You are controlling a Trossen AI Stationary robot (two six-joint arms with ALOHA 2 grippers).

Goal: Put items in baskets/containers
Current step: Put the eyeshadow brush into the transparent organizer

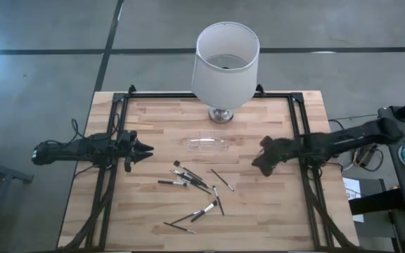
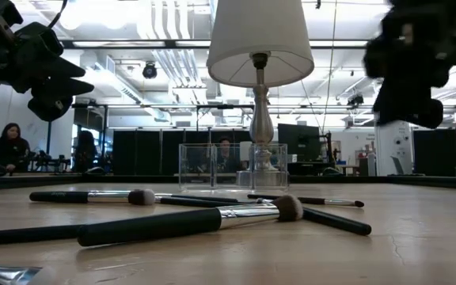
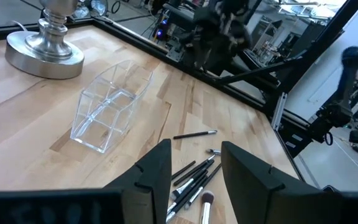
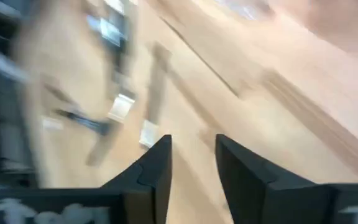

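Observation:
Several thin dark makeup brushes (image 1: 195,190) lie flat and scattered on the wooden table near its middle and near edge; they also show in the low view (image 2: 188,222) and the left wrist view (image 3: 191,180). A clear plastic holder (image 1: 206,143) stands on the table in front of the lamp, seen as well in the left wrist view (image 3: 107,106) and the low view (image 2: 232,165). My left gripper (image 1: 145,151) hovers open above the table, left of the brushes. My right gripper (image 1: 262,158) hovers open, right of the brushes and holder. Neither holds anything.
A lamp with a large white shade (image 1: 225,63) on a metal base (image 1: 221,114) stands at the table's far middle, just behind the holder. Black frame rails (image 1: 111,140) run along both sides. Bare wood lies between the grippers and the brushes. People sit in the room beyond (image 2: 6,142).

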